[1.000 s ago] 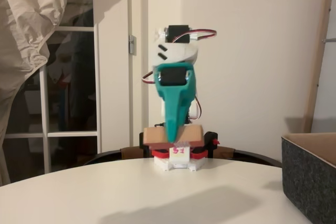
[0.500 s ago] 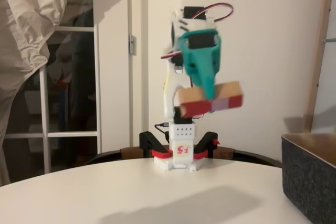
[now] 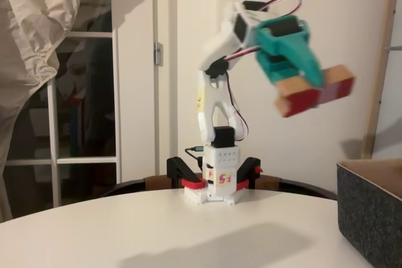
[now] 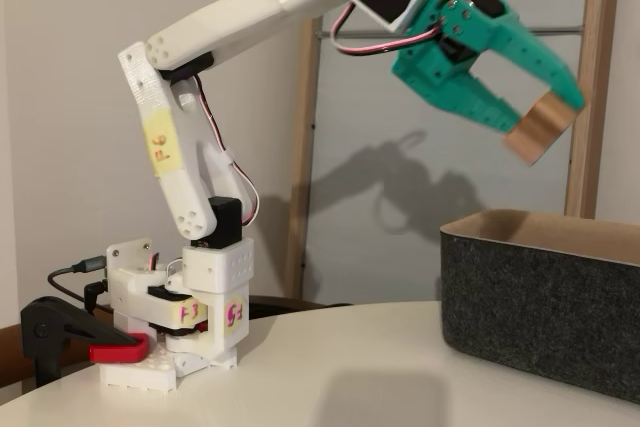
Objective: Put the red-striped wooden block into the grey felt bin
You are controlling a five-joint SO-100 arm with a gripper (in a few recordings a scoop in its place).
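High over the table | teal two-finger gripper (image 4: 530,117) clamped on red-striped light-wood block (image 3: 314,91) | large charcoal-grey felt bin (image 4: 540,297) below | risk: early release, block strikes rim.

Block (image 4: 541,128) in the end effector (image 4: 533,119), above (and left of) the bin (image 4: 540,302).

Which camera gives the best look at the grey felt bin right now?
The fixed view beside the arm shows the grey felt bin best: its front wall, rounded corner, rim and tan inner face all appear. The other fixed view, facing the arm, catches just the bin's left end, cut off by the picture's right edge.
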